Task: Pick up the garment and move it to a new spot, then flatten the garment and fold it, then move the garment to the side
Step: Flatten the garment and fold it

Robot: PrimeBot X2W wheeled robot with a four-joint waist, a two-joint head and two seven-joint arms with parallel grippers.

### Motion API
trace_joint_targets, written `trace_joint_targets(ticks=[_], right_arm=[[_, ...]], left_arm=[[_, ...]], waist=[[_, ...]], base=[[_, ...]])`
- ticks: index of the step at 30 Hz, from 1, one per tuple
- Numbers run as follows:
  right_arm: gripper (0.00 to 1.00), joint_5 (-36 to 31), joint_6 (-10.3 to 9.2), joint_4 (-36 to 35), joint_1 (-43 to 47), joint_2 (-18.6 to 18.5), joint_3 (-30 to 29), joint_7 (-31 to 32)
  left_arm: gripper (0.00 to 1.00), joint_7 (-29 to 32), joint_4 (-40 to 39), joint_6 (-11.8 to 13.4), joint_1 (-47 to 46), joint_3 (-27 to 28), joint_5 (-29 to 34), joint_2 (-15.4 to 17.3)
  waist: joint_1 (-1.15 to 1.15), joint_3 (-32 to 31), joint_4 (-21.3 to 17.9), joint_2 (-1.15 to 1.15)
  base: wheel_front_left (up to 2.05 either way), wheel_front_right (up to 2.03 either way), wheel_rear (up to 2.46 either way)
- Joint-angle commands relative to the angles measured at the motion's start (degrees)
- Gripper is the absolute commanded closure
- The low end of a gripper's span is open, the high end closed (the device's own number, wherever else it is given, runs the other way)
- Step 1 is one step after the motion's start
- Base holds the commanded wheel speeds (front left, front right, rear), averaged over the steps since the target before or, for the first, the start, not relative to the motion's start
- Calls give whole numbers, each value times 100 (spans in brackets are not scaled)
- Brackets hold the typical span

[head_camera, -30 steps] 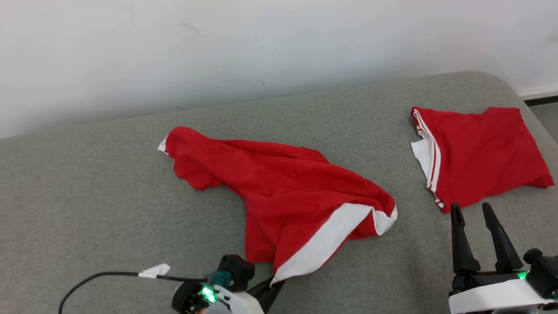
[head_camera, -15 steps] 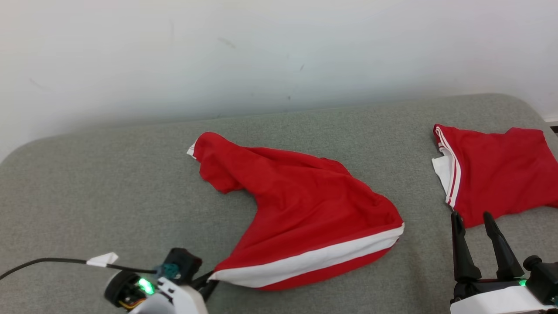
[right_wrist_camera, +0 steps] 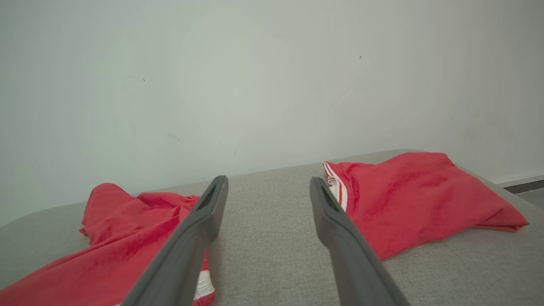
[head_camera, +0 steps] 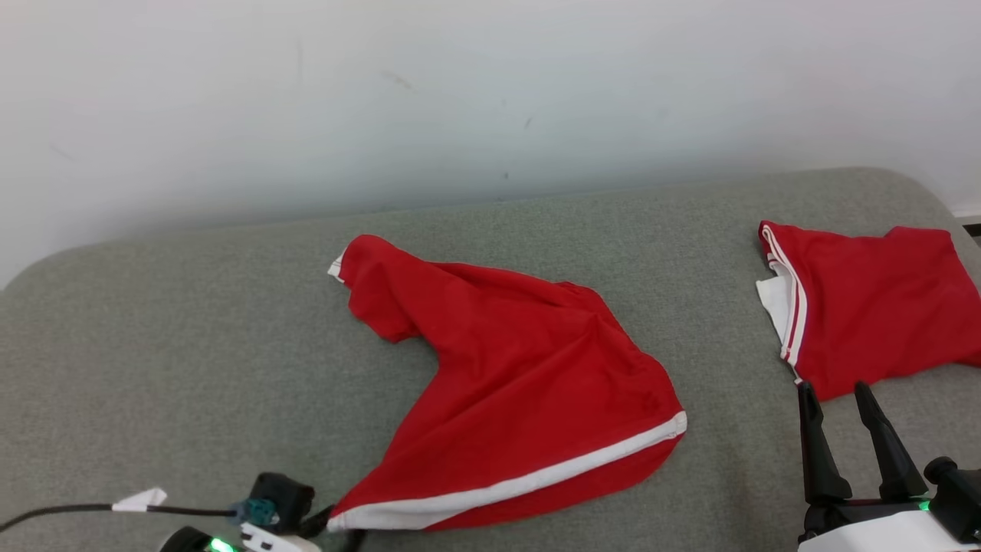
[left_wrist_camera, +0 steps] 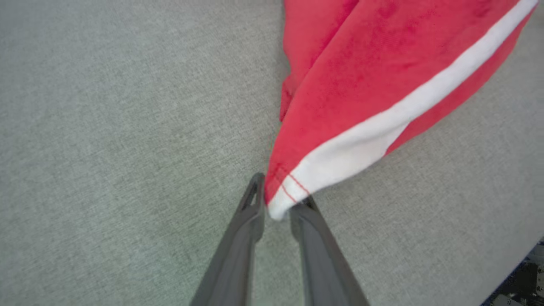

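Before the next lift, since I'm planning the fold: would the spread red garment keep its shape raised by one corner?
Probably not: the garment lies in creases, so it would likely sag. It looks thin and light, its corner draped at the left gripper. It may drag on the textured cushion.

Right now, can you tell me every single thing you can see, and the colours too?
spread garment: one, red with a white stripe, middle of the cushion
folded garment: one, red with white trim, far right of the cushion
cushion: one, grey, under both garments
wall: one, white, behind the cushion
cable: one, black with a white tag, lower left
left tool: one, dark fingers, spread garment's white corner between its tips
right tool: one, dark fingers, open, lower right, near the folded garment
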Motion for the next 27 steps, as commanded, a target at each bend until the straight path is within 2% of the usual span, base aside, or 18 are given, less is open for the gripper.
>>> trace_joint_targets(ticks=[1,4,9,13,17,21,24,27], right_arm=[[0,5,-12,3,85,-10,-16,7],[0,-8,-12,20,110,-17,5,30],[0,-12,-12,-20,150,-54,-24,61],[0,-29,-12,-82,216,-66,-56,61],[0,-84,-12,-148,269,-100,-84,58],[0,-119,-12,-256,337,-100,-102,65],[0,-142,-12,-300,364,-99,-88,70],[0,-179,-12,-370,407,-79,-64,50]], left_arm=[[0,-48,36,24,83,-13,-53,-36],[0,-238,116,52,194,54,-150,-192],[0,-410,160,148,384,142,-269,-191],[0,-734,20,386,453,379,-279,-55],[0,-1316,-275,724,523,776,-313,-63],[0,-1700,-606,1020,636,1161,-392,-222],[0,-1790,-781,1060,717,1382,-428,-352],[0,-1855,-1019,1156,875,1849,-258,-590]], waist=[[0,-32,26,0],[0,-126,64,0],[0,-272,86,0],[0,-329,117,0],[0,-380,155,0],[0,-417,166,0],[0,-422,170,0],[0,-428,168,0]], base=[[0,0,0],[0,0,0],[0,0,0],[0,0,0],[0,0,0],[0,0,0],[0,0,0],[0,0,0]])
